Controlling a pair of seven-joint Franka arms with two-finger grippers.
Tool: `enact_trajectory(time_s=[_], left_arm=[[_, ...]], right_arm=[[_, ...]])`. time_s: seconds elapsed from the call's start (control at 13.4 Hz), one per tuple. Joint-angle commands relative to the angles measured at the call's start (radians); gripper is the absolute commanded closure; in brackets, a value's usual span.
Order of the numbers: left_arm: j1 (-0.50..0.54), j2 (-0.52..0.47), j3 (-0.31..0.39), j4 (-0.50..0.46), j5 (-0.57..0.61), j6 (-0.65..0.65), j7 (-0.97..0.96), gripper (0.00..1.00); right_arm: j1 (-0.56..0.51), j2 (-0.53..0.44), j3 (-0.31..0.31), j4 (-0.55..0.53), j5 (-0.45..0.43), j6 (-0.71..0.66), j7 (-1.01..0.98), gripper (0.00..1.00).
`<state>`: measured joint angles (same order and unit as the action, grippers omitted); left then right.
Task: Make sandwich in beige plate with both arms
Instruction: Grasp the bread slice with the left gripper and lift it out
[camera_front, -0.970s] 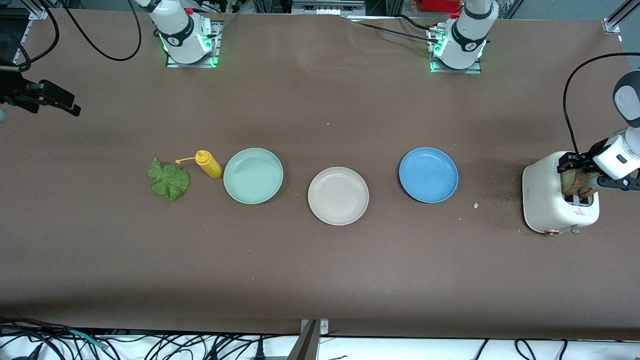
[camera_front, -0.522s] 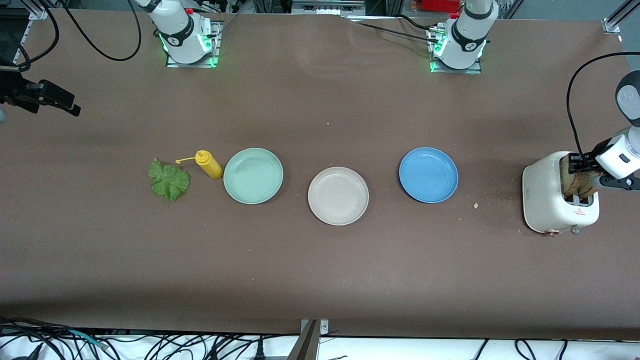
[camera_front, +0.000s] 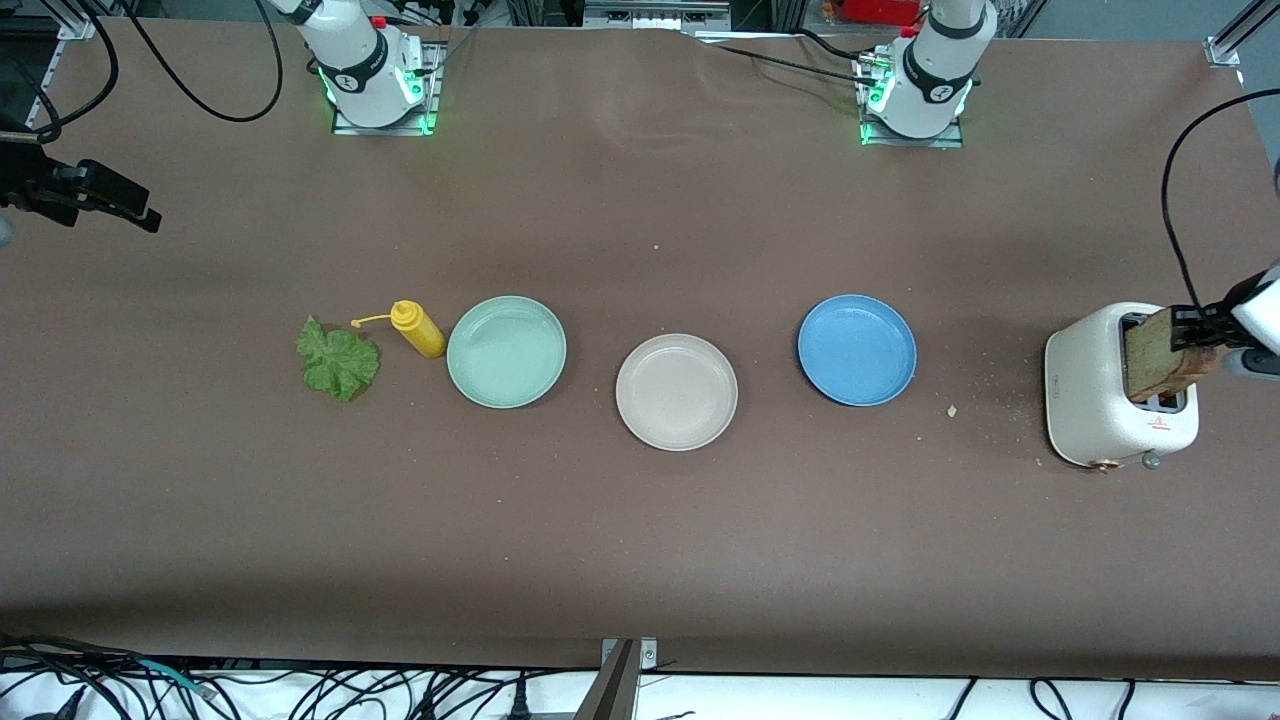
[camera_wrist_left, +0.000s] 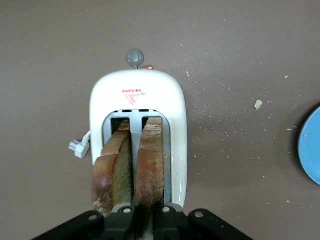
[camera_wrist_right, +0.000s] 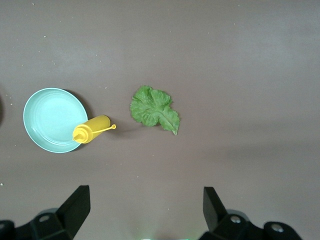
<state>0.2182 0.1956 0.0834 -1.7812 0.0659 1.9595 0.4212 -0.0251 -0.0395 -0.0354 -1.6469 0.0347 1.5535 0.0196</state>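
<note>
The round beige plate (camera_front: 676, 392) sits bare in the middle of the table. At the left arm's end stands a white toaster (camera_front: 1100, 395) (camera_wrist_left: 137, 95) with two brown bread slices. My left gripper (camera_front: 1203, 338) (camera_wrist_left: 149, 216) is shut on one bread slice (camera_front: 1158, 356) (camera_wrist_left: 150, 165), which is raised partway out of its slot. The second slice (camera_wrist_left: 114, 167) rests in the neighbouring slot. A green lettuce leaf (camera_front: 338, 360) (camera_wrist_right: 152, 109) lies toward the right arm's end. My right gripper (camera_front: 140, 212) (camera_wrist_right: 145, 210) hangs open and holds nothing, high over that end of the table.
A mint-green plate (camera_front: 506, 351) (camera_wrist_right: 52, 120) and a blue plate (camera_front: 857, 349) flank the beige one. A yellow squeeze bottle (camera_front: 418, 329) (camera_wrist_right: 91, 129) lies between the lettuce and the green plate. Crumbs dot the table between the blue plate and the toaster.
My left gripper has shut on a bread slice and drawn it up out of the toaster slot. The right arm has stayed still.
</note>
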Motion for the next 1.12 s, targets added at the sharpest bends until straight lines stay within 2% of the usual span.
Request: enact_trajectory(time_s=[0.0, 0.22, 0.52, 0.75, 1.04], left_arm=[[-0.003, -0.005, -0.013, 0.092, 0.017, -0.082, 0.021, 1.00], [-0.020, -0.004, -0.037, 0.164, 0.002, -0.181, 0.022, 1.00], [-0.020, 0.002, -0.120, 0.178, -0.009, -0.231, 0.013, 1.00], [-0.035, 0.031, -0.136, 0.177, -0.130, -0.249, 0.008, 1.00], [-0.152, 0.102, -0.136, 0.177, -0.247, -0.274, -0.046, 1.00]], right_arm=[[-0.004, 0.000, 0.000, 0.013, 0.011, -0.013, 0.006, 0.00], [-0.003, 0.000, 0.003, 0.013, 0.010, -0.010, 0.003, 0.00], [-0.003, -0.010, 0.006, 0.010, 0.011, -0.026, 0.006, 0.00], [-0.004, 0.007, 0.005, 0.028, 0.010, -0.004, -0.006, 0.00], [-0.004, 0.007, 0.003, 0.027, 0.005, -0.003, 0.005, 0.00]])
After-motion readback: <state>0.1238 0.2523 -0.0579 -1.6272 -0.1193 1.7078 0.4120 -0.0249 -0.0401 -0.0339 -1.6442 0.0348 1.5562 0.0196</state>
